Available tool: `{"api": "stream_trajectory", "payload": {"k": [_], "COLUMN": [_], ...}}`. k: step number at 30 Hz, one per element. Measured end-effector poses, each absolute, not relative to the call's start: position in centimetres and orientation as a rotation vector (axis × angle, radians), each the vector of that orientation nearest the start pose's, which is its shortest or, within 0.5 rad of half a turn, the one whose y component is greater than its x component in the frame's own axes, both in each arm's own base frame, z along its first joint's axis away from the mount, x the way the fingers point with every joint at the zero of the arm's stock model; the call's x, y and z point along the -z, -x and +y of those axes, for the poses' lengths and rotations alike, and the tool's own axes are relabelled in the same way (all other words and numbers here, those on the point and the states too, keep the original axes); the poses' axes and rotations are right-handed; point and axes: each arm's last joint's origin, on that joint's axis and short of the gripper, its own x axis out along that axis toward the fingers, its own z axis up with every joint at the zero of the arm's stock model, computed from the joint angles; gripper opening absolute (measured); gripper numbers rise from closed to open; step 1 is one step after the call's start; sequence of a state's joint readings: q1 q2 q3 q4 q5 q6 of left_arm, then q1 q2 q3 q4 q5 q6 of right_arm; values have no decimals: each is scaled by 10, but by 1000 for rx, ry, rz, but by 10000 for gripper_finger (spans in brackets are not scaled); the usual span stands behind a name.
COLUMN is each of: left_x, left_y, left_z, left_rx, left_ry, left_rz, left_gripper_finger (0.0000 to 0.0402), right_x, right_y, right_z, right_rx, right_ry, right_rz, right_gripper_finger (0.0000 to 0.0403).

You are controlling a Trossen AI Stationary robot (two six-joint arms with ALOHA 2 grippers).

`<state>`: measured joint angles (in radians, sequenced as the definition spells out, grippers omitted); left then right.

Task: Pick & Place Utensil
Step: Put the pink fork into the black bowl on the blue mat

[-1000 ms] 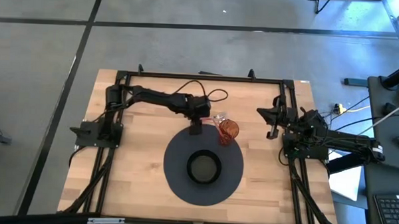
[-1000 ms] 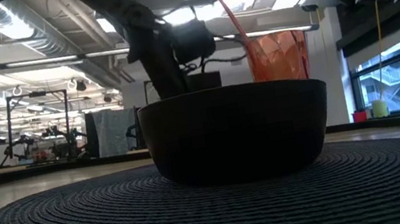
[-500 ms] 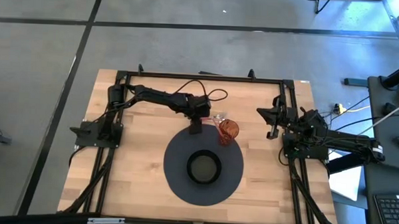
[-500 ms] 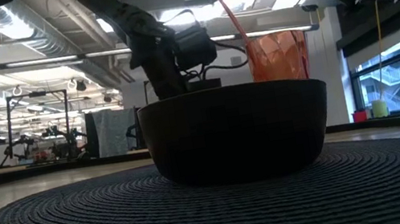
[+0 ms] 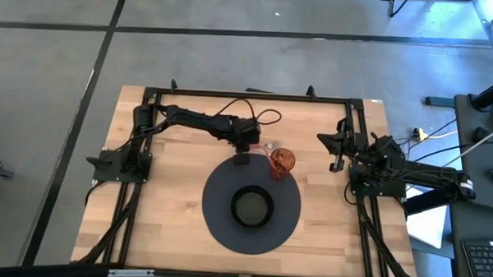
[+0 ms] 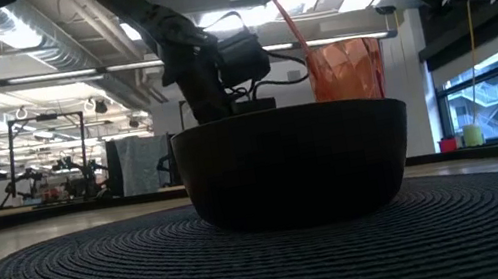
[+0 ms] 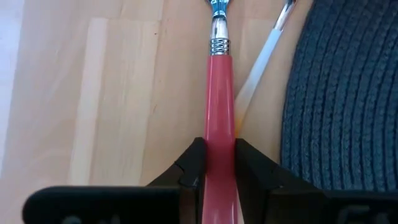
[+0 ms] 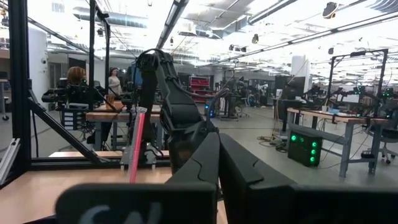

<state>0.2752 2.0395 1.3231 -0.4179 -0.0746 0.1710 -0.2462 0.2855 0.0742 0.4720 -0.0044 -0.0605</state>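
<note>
A red-handled utensil [image 7: 219,87] with a ribbed metal collar [image 7: 217,45] shows against the wooden table [image 5: 162,193], beside the dark round mat [image 5: 219,211]. My left gripper [image 7: 217,149] is shut on its handle, at the mat's far edge [image 5: 242,157]. A clear utensil [image 7: 261,62] lies right beside it. An orange cup [image 5: 283,160] stands at the mat's far right, and in the low view a red stem [image 6: 284,12] slants up from it. A black bowl [image 5: 252,206] sits mid-mat. My right gripper [image 5: 336,154] waits shut at the table's right. My left gripper pinches the red handle [image 7: 219,118] between its two fingers [image 7: 189,162], some way back from the metal collar. The fingers come from above and lie across the handle, one on each long side. Whether the utensil rests on the table or is lifted, I cannot tell.
The mat's edge [image 7: 336,93] runs close along the held handle. The bowl [image 6: 293,162] hides the gripper's fingertips in the low view. A black frame [image 5: 248,95] borders the table. Bare wood lies left of the mat.
My left gripper has sunk a little toward the table behind the bowl, then closed on the handle. The cup, the bowl and the right arm have not moved.
</note>
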Motion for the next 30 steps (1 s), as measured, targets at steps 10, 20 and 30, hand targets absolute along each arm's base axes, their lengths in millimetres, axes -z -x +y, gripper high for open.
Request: {"api": "stream_trajectory", "payload": {"k": [10,20,30], "left_x": [-158,-207,-295], "left_y": [-383,-360,-304], "left_z": [110,111,106], "left_rx": [-284,-468,-656], "left_ry": [-76,-164,-204], "left_rz": [1136,1081,923], "left_gripper_finger": [52,52,1], "right_x": [-209,-209,-209], "right_y": [-109,-109,-109], "right_z": [-27,-27,-26], "right_rx": [248,221,206], "right_ry": [92,94,95], "right_rz": [-245,-239,-239], "right_gripper_finger": [4,4,4]}}
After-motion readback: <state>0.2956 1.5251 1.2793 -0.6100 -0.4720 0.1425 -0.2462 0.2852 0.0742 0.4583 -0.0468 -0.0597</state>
